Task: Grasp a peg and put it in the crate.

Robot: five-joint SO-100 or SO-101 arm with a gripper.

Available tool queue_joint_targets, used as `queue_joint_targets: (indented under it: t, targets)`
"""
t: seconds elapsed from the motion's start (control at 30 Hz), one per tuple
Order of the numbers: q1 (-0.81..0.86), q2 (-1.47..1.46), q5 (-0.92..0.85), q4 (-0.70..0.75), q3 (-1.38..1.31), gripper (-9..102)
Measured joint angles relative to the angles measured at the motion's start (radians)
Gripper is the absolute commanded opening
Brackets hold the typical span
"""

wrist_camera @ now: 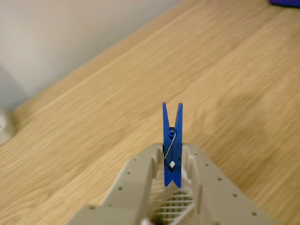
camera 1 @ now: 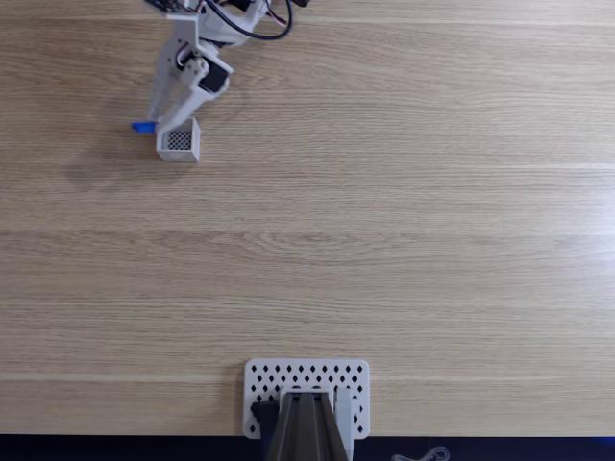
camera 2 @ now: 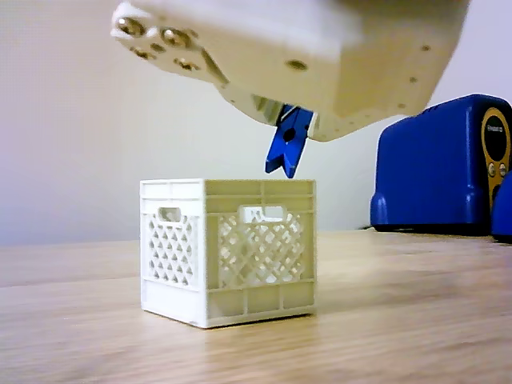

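My gripper is shut on the blue peg, which hangs with its forked end down just above the white crate, over the rim's right part. The wrist view has the peg clamped between the two pale fingers, and a piece of the crate's lattice shows beneath them. From the fixed view, the gripper sits at the table's far left over the crate, and the peg's tip sticks out to the left.
A white perforated plate carrying a dark grey object lies at the near edge in the fixed view. A blue device stands on the table behind and right of the crate. Bare wooden table spreads around.
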Motion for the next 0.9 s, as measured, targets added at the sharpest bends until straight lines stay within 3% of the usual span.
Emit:
queue_joint_targets:
  t: [0.33, 0.63, 0.9]
  targets:
    - [-0.020, 0.000, 0.000, 0.000, 0.000, 0]
    - [-0.020, 0.000, 0.000, 0.000, 0.000, 21]
    - [-0.020, 0.000, -0.006, 0.000, 0.000, 18]
